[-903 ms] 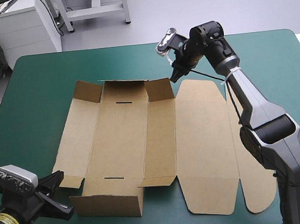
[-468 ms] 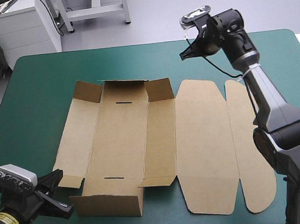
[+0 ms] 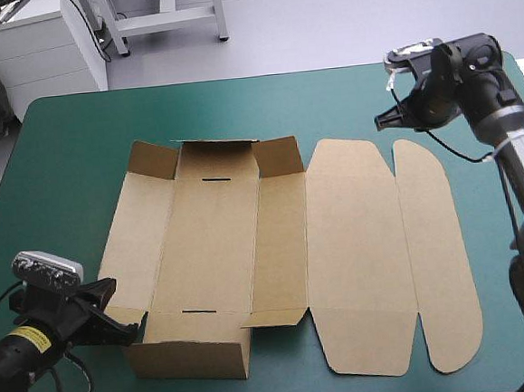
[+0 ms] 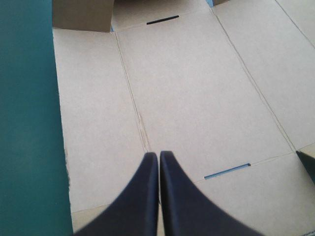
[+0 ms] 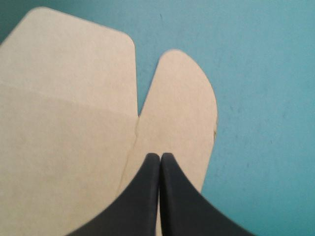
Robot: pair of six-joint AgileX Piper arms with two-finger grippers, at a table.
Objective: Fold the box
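Observation:
The brown box (image 3: 220,245) lies as a cut sheet on the teal-green table, its near wall (image 3: 188,358) and far wall (image 3: 215,159) raised. Its lid panel (image 3: 353,252) and rounded flap (image 3: 439,255) lie flat on the right. My left gripper (image 3: 135,331) is shut at the box's near left corner, beside the near wall. The left wrist view shows its tips (image 4: 158,154) over the box floor (image 4: 197,88), near a slot (image 4: 226,171). My right gripper (image 3: 381,121) is shut and empty, hovering off the flap's far end. Its tips (image 5: 160,155) point over the rounded flap (image 5: 182,98).
The side flaps (image 3: 137,242) left of the floor slope up a little. Bare teal-green cover (image 3: 77,147) surrounds the sheet at the far side and the left. A white desk (image 3: 41,41) stands beyond the table's far left corner.
My right arm has swung to the right, from the far wall's right corner to beyond the rounded flap's far end. The left gripper has shifted slightly toward the box's near left corner.

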